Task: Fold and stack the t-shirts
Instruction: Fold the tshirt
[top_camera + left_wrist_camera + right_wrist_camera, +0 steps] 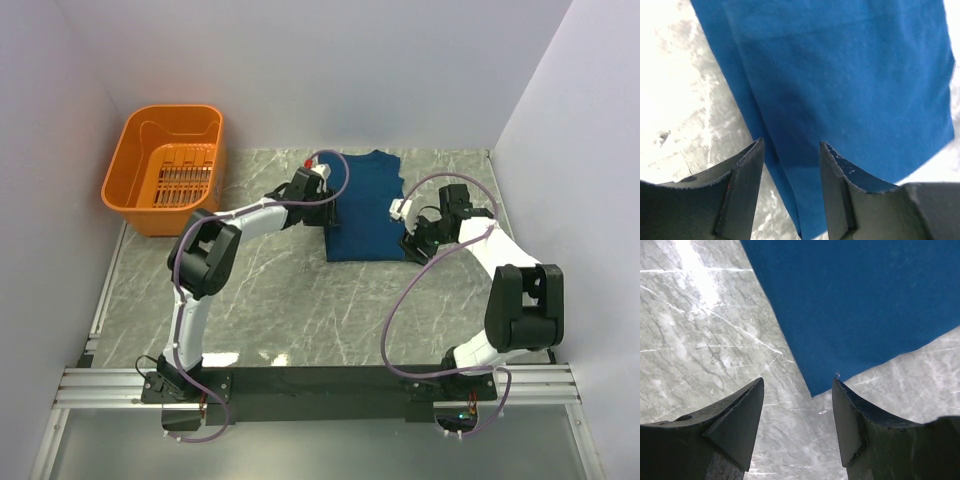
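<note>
The t-shirt (365, 215) is laid flat on the worktop (290, 300), toward its far side, right of centre. A basket (160, 217) is set at the far left corner, well apart from the t-shirt. The left end effector (791, 141) is positioned over the t-shirt's left edge, and the right end effector (797, 380) over its near right corner.

Grey marble tabletop (300, 310) w/ plain pale walls (350, 70) on 3 sides, bright glare
</note>
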You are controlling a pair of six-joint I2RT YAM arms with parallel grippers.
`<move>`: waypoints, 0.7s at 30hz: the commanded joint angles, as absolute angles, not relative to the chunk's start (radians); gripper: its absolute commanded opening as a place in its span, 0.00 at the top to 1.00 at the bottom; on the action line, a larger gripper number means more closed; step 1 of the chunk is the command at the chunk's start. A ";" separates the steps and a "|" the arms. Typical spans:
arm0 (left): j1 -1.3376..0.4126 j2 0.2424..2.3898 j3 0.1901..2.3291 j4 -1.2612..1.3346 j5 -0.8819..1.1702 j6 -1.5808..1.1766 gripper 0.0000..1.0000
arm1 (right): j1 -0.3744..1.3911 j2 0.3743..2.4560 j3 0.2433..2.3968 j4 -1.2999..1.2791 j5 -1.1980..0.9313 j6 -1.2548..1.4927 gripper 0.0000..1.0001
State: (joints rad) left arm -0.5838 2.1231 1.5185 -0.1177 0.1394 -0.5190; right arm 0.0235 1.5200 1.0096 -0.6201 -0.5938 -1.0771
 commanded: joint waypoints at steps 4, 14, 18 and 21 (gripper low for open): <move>-0.584 2.195 1.647 -0.179 0.103 -0.532 0.48 | 0.017 1.522 1.029 -0.581 -0.594 -1.051 0.37; -0.581 2.234 1.713 -0.203 0.101 -0.531 0.64 | 0.017 1.519 1.020 -0.581 -0.592 -1.048 0.37; -0.581 2.211 1.692 -0.195 0.097 -0.525 0.85 | 0.017 1.517 1.019 -0.580 -0.594 -1.048 0.37; -0.581 2.172 1.663 -0.181 0.092 -0.523 0.99 | 0.017 1.522 1.017 -0.580 -0.591 -1.048 0.37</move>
